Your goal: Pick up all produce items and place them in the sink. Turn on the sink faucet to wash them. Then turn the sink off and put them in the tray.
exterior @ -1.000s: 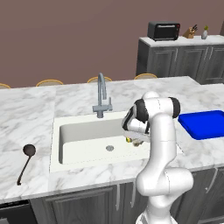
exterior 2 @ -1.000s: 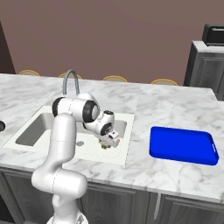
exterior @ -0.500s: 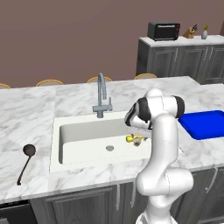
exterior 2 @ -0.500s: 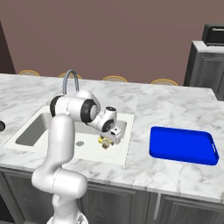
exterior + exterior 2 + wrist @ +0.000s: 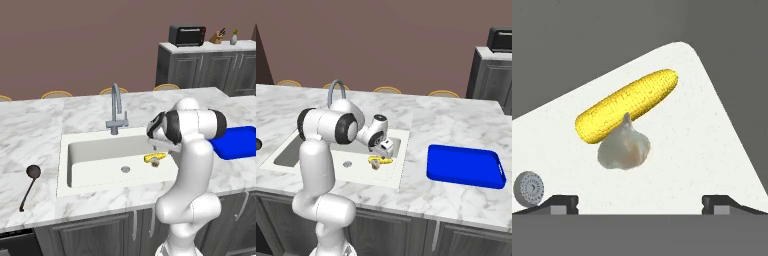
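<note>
The white marble counter (image 5: 35,135) holds the sink (image 5: 95,156) directly under the end effector (image 5: 387,151), with the faucet (image 5: 116,109) on the rim behind it. A blue tray (image 5: 465,166) lies on the counter well to the end effector's right, and a black ladle (image 5: 29,184) lies far to its left.

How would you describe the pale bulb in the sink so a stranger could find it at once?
Start at the sink in the marble counter. On its floor, right of the drain, lies a yellow corn cob. The garlic bulb touches it: smaller, beige, rounded, with a pointed tip.

Corn cob (image 5: 382,160) in sink (image 5: 398,176)
</note>
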